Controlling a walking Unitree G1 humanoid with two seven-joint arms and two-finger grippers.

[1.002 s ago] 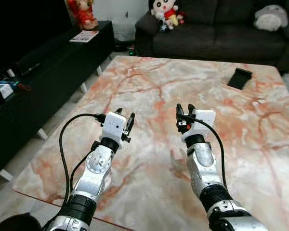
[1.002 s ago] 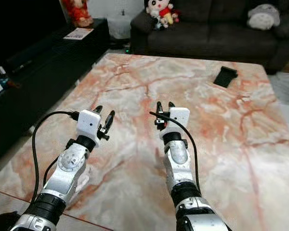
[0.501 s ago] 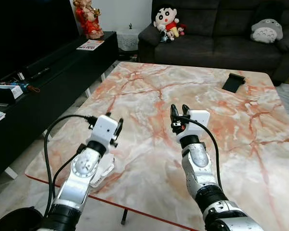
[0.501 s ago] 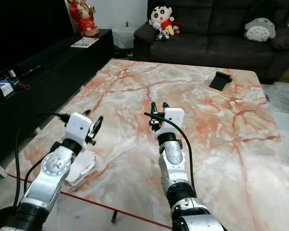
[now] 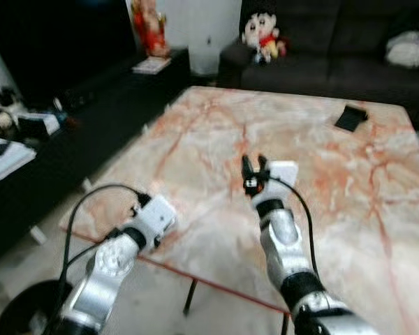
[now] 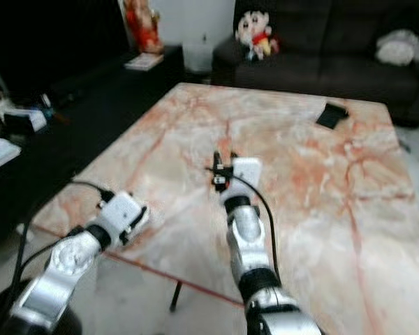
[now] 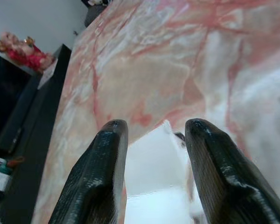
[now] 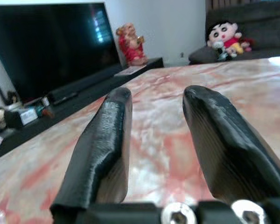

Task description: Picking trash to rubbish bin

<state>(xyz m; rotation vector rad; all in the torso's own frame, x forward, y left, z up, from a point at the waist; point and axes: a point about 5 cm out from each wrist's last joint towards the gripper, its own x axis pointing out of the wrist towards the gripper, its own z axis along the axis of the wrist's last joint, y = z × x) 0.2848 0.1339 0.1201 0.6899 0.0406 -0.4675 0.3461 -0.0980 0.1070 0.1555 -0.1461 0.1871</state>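
A white piece of trash (image 7: 151, 175) lies at the near left edge of the marble table (image 5: 216, 132), and the left wrist view shows it just beyond and between my left gripper's fingers. My left gripper (image 7: 157, 125) is open and hangs low over that edge; its white wrist block (image 5: 157, 216) covers the fingers in the eye views. My right gripper (image 5: 253, 166) is held up over the middle of the table, open, with nothing between its fingers (image 8: 107, 140). A dark round bin rim (image 5: 14, 314) sits on the floor at the lower left.
A black flat object (image 5: 350, 117) lies at the table's far right. Behind the table stands a dark sofa (image 5: 321, 66) with plush toys. A black TV cabinet (image 5: 70, 125) with small items runs along the left. Open floor separates the cabinet from the table.
The camera has pulled back and the picture is blurred. My left arm has dropped toward the table's near left edge, over the white trash. The right gripper stays raised and open.
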